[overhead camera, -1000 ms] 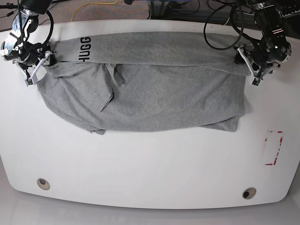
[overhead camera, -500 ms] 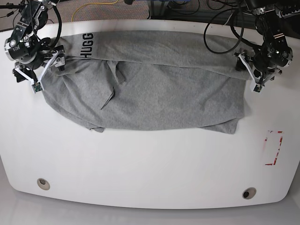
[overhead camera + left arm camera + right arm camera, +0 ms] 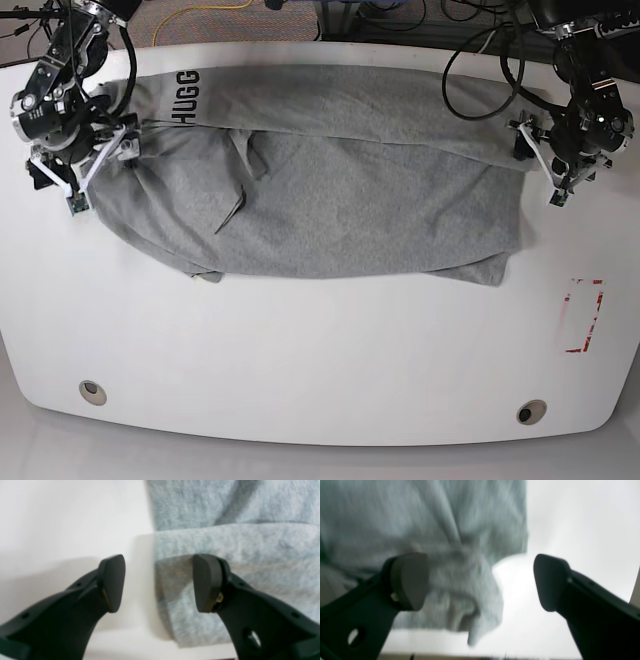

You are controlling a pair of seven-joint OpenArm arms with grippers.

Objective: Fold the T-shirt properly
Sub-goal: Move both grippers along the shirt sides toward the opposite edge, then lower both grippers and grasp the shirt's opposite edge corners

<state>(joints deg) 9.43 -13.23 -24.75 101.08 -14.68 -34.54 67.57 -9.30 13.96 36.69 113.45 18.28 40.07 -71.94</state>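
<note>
Lettering on the T-shirt point(image 3: 330, 190): black block capitals reading "HUGG", printed on the folded-over band at the far left corner of the garment in the base view, the letters turned sideways and running up the cloth; whatever follows the last G is hidden by the fold.
Marking on the counter point(image 3: 300, 340): a small red-edged rectangle point(image 3: 583, 316) near the right border in the base view; no words or numbers can be read on it.
Left wrist view: only plain grey cloth, no print to read.
Right wrist view: blurred grey cloth, no print to read.
</note>
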